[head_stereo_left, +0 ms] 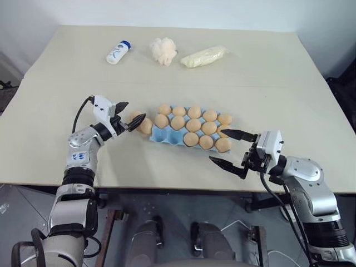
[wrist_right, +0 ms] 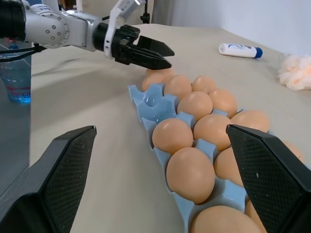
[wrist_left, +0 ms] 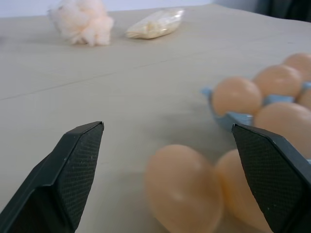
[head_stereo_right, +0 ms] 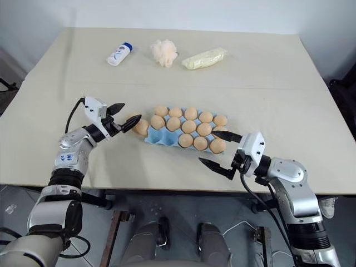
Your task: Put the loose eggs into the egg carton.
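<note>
We count light-blue moulded egg carton (head_stereo_left: 167, 135) nearly full; two pale orange loose eggs (head_stereo_left: 141, 124) remain on tabletop (head_stereo_left: 67, 78) left. Left hand (head_stereo_left: 129, 115) released near them; right hand (head_stereo_left: 232, 148) released, empty.

Left gripper (head_stereo_left: 129, 114) and right gripper (head_stereo_left: 232, 148) level over the table, jaws wide apart.

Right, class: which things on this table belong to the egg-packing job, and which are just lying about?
Job: two loose pale orange-tan eggs; light-blue moulded egg carton.
Lying about: white bottle with blue cap; fluffy cream puff ball; pale yellow plastic-wrapped packet.
</note>
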`<move>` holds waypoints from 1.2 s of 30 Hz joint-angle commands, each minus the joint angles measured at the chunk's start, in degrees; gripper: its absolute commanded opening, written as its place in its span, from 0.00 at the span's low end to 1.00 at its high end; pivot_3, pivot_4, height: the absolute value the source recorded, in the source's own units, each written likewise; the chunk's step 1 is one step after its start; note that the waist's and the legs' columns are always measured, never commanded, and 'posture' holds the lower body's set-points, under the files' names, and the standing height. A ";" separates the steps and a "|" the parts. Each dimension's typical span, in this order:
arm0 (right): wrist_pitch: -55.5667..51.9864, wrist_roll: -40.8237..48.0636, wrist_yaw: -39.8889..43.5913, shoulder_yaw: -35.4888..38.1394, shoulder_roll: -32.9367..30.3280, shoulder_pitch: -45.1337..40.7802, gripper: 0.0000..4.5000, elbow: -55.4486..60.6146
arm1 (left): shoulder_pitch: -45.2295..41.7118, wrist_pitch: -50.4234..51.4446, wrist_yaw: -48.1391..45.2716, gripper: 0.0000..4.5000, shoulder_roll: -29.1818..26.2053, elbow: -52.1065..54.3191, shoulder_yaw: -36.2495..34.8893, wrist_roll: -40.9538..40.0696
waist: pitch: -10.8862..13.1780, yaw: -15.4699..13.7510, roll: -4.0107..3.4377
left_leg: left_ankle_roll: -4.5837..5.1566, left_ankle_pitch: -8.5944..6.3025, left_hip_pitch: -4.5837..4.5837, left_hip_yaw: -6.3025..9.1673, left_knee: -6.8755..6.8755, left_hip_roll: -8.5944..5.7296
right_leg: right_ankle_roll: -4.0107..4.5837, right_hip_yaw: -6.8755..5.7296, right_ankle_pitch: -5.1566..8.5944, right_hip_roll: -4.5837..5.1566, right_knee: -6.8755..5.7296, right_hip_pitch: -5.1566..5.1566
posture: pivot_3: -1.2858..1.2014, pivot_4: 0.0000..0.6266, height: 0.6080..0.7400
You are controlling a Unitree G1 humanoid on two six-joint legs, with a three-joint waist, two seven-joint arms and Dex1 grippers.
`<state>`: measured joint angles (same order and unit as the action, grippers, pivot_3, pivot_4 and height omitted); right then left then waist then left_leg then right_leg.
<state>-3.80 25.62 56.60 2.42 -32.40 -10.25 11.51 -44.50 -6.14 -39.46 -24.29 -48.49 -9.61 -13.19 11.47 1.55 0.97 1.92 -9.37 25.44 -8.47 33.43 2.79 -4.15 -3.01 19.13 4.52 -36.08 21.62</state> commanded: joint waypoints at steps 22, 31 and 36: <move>1.52 0.27 -0.82 1.53 -0.17 -0.06 1.00 1.79 | -4.93 -3.24 3.08 0.52 -0.47 -8.53 -0.73 3.41 | 0.00 0.04 0.01 | 0.04 -0.03 0.01 -0.03 -0.05 -0.02 | -0.03 0.01 -0.03 0.03 0.07 0.02 | 0.52 0.24 1.00; 1.58 0.15 -0.65 1.72 -0.50 -0.21 1.00 1.29 | 2.24 1.64 -14.03 0.52 0.16 16.29 1.13 -4.84 | 0.00 0.05 0.01 | 0.03 -0.02 0.00 -0.06 -0.11 -0.02 | -0.03 0.03 -0.02 0.03 0.10 0.00 | 0.52 0.24 1.00; 1.66 0.22 -0.43 2.50 -1.22 -0.17 1.00 0.78 | 5.78 5.72 -18.14 0.52 1.38 26.99 6.98 -4.35 | 0.00 -0.01 0.01 | 0.03 -0.02 -0.02 -0.07 -0.04 -0.03 | -0.03 0.04 -0.03 0.03 0.06 -0.05 | 0.52 0.24 1.00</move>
<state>-2.90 25.25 56.06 2.86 -32.87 -10.35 11.38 -38.54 -1.30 -56.55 -22.75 -25.19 -3.19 -16.70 11.46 1.54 0.98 1.95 -9.39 25.42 -8.54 33.40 2.76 -4.18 -2.97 19.10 4.55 -36.01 21.57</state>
